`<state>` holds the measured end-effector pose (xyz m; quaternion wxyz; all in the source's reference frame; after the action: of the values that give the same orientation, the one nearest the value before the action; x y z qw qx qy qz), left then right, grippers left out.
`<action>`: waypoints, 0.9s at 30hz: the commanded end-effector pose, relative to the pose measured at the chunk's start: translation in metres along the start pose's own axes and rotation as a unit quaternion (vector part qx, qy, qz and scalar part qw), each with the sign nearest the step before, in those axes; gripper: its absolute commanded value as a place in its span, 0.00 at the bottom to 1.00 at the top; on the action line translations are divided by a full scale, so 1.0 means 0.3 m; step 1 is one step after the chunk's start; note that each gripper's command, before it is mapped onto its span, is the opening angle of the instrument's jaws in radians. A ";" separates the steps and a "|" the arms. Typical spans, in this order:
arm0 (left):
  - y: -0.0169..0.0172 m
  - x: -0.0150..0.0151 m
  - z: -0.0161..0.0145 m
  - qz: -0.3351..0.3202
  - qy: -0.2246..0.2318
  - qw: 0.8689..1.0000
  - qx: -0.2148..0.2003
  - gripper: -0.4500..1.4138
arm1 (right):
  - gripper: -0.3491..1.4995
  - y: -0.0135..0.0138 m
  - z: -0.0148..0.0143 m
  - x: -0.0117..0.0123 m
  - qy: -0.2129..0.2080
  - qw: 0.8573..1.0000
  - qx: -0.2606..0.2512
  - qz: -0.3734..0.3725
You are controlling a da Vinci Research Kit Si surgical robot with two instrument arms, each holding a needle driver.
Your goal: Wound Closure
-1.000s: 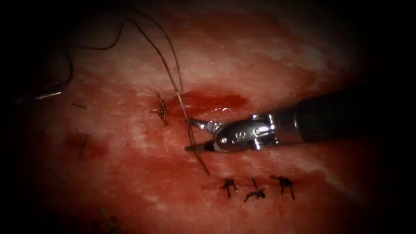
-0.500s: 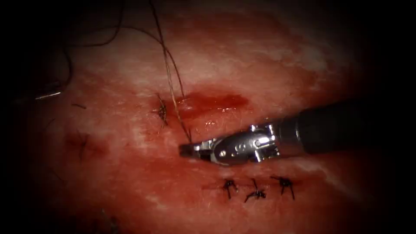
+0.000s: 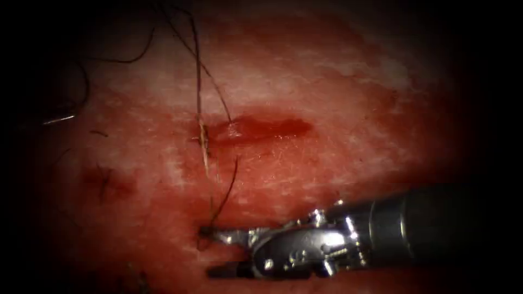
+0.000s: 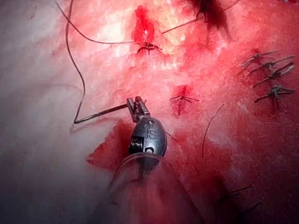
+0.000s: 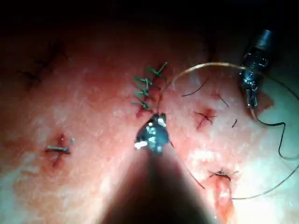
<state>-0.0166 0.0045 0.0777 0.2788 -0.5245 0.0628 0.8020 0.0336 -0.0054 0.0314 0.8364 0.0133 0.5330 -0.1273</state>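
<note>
My right tool (image 3: 208, 251) reaches in low from the right, jaws open and holding nothing; it also appears in the right wrist view (image 5: 152, 135). The tail end of a long thread (image 3: 227, 188) curves down to its upper jaw. A knotted stitch (image 3: 204, 139) sits at the left end of the cut (image 3: 261, 127), with the long thread (image 3: 197, 65) passing over it. Far left of the cut, my left tool (image 4: 136, 106) is shut on the needle (image 4: 100, 113) near one end. The needle (image 3: 60, 118) is out of the tissue.
Red fluid (image 3: 272, 126) pools in the open part of the cut. Several finished stitches (image 4: 271, 74) lie in a row, and single knots (image 4: 183, 98) dot the tissue (image 3: 305, 71). Loose thread loops (image 3: 131, 57) lie at the upper left.
The right tool's jaws closed on the thread beside the knot and drew it down. The tool then dropped low and opened. The long strand swung upright.
</note>
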 end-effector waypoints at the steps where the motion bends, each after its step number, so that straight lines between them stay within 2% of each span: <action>1: 0.003 -0.002 0.001 -0.001 -0.001 1.000 -0.002 0.00 | 0.83 0.0017 0.0007 -0.0100 -0.004 1.000 -0.018 0.006; 5: 0.003 -0.003 0.001 -0.001 -0.001 1.000 -0.002 0.00 | 0.84 0.0059 -0.0010 -0.0239 -0.020 0.999 -0.038 0.009; 6: 0.003 -0.003 0.001 -0.001 -0.001 1.000 -0.002 0.00 | 0.84 0.0069 -0.0001 -0.0292 -0.026 0.999 -0.043 0.009; 10: 0.003 -0.003 0.001 -0.003 0.000 1.000 -0.002 0.00 | 0.83 0.0078 0.0059 -0.0391 -0.039 0.998 -0.052 0.005; 14: 0.003 -0.004 0.001 -0.003 0.000 1.000 -0.001 0.00 | 0.83 0.0077 0.0128 -0.0430 -0.054 0.997 -0.050 0.001; 23: 0.003 -0.003 0.002 -0.003 0.000 1.000 0.000 0.00 | 0.80 0.0094 0.0255 -0.0443 -0.073 0.996 -0.054 -0.014; 25: 0.003 -0.003 0.002 -0.003 0.000 1.000 0.000 0.00 | 0.71 0.0095 0.0259 -0.0447 -0.077 0.996 -0.051 -0.014; 26: 0.003 -0.003 0.002 -0.003 0.000 1.000 0.000 0.00 | 0.56 0.0096 0.0258 -0.0446 -0.081 0.995 -0.049 -0.014; 27: 0.003 -0.003 0.002 -0.006 0.000 1.000 0.000 0.00 | 0.33 0.0096 0.0255 -0.0443 -0.082 0.996 -0.040 -0.014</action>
<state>-0.0170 0.0045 0.0781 0.2837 -0.5240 0.0629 0.8006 0.0352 -0.0005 0.0460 0.8776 -0.0363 0.4625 -0.1209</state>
